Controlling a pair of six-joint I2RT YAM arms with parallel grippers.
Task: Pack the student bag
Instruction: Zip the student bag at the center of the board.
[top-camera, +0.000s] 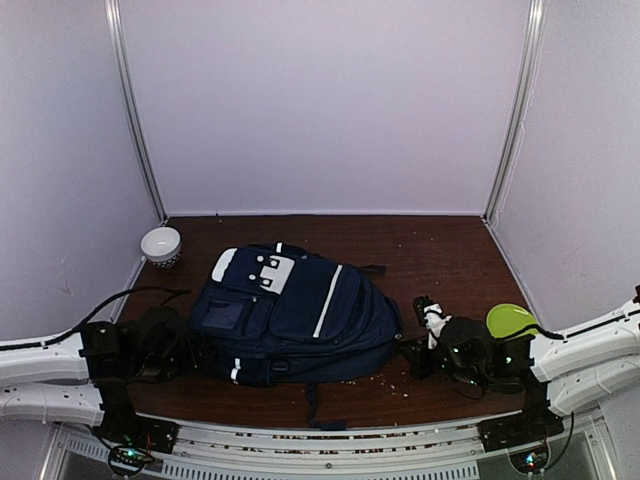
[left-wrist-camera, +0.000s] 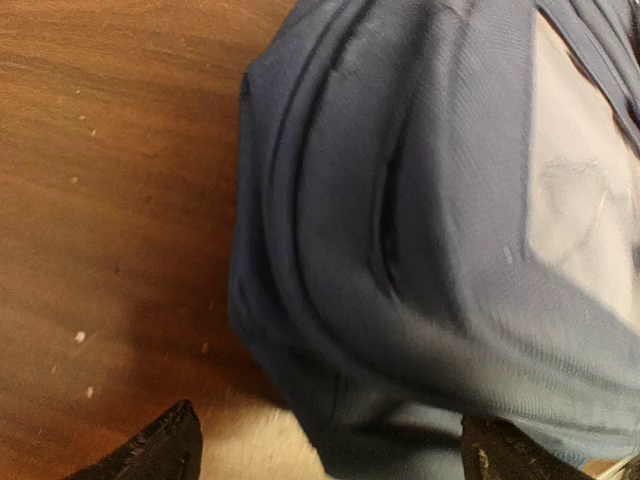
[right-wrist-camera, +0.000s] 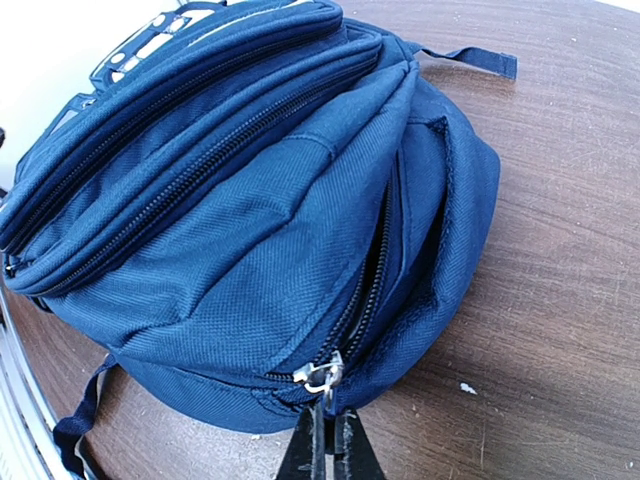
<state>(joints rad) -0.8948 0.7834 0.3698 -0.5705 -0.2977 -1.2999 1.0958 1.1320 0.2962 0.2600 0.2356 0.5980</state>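
The student bag (top-camera: 290, 315), navy with white trim, lies flat in the middle of the table. My left gripper (top-camera: 188, 348) is at its left side. In the left wrist view that gripper (left-wrist-camera: 335, 442) is open, its dark fingertips (left-wrist-camera: 165, 445) spread wide, with a fold of blue bag fabric (left-wrist-camera: 420, 250) just beyond and between them, not pinched. My right gripper (top-camera: 415, 358) is at the bag's right end. In the right wrist view it (right-wrist-camera: 328, 430) is shut on the metal zipper pull (right-wrist-camera: 323, 377) of the main compartment, whose zipper (right-wrist-camera: 375, 270) gapes partly open above.
A white bowl (top-camera: 160, 245) stands at the back left corner. A lime-green object (top-camera: 510, 320) rests by the right arm. Crumbs dot the brown table (top-camera: 450, 260). A loose strap (right-wrist-camera: 80, 425) trails near the front rail.
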